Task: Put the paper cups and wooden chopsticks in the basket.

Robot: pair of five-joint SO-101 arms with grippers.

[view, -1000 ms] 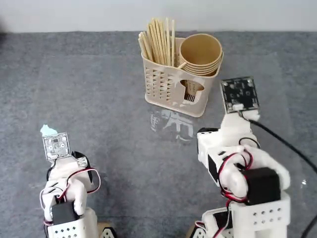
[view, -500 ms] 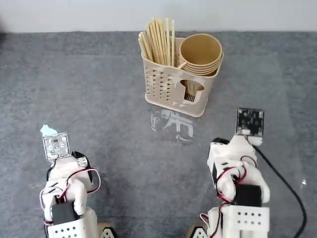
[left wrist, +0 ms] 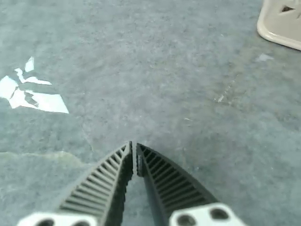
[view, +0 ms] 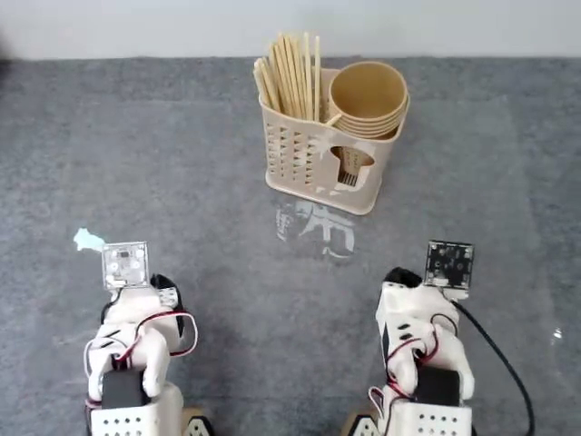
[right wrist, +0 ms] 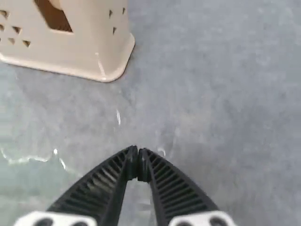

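A beige perforated basket (view: 318, 163) stands at the back middle of the table. Several wooden chopsticks (view: 290, 73) stand upright in its left side, and a stack of tan paper cups (view: 368, 95) sits in its right side. The left arm (view: 132, 336) is folded back at the front left, and its gripper (left wrist: 134, 153) is shut with nothing in it above the grey mat. At the front right the right arm (view: 422, 345) is folded back too. Its gripper (right wrist: 138, 157) is shut on nothing, with the basket's corner (right wrist: 101, 56) a short way ahead.
A grey mat (view: 182, 182) covers the table, with a clear sheet over it giving a bright glare patch (view: 318, 227) in front of the basket. A small pale blue scrap (view: 86, 239) lies near the left arm. A black cable (view: 508, 363) trails from the right arm.
The right arm has drawn back from beside the basket toward the front edge and folded down. The left arm's wrist has shifted slightly to the right.
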